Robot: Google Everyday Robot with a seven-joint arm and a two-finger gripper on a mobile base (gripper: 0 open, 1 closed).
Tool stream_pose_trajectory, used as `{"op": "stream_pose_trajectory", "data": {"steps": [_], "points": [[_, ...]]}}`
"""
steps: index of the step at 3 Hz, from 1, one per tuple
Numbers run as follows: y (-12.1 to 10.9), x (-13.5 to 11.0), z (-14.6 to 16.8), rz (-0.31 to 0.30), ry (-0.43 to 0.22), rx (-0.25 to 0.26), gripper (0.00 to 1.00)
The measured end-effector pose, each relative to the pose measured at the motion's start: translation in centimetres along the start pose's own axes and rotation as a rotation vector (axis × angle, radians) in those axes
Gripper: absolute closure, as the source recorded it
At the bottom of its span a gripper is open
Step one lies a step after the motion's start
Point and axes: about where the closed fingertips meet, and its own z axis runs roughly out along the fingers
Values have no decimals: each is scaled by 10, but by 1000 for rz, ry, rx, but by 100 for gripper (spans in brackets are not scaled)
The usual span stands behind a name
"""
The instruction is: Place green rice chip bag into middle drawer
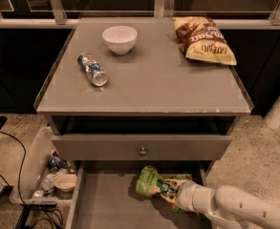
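Claw [174, 195]: lower centre, partly hidden, gripping the one green rice chip bag [148, 182].
Middle drawer [106, 202]: one, cut off below.

The brown-and-yellow chip bag [204, 39] in the upper right of the frame, on the counter [154, 89], carries upside-down dark letters, perhaps "LATE JULY". Lower right, the claw [173, 197] grips the green rice chip bag [149, 182]; its lettering cannot be read.
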Motion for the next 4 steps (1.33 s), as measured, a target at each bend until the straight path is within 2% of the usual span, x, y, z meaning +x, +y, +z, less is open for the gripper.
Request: {"op": "stream_pose_trajectory", "data": {"steps": [1, 3, 4], "points": [[0, 17, 18, 4, 5, -4, 100], [16, 44, 43, 56, 24, -22, 100], [17, 44, 43, 58, 24, -22, 83]]}}
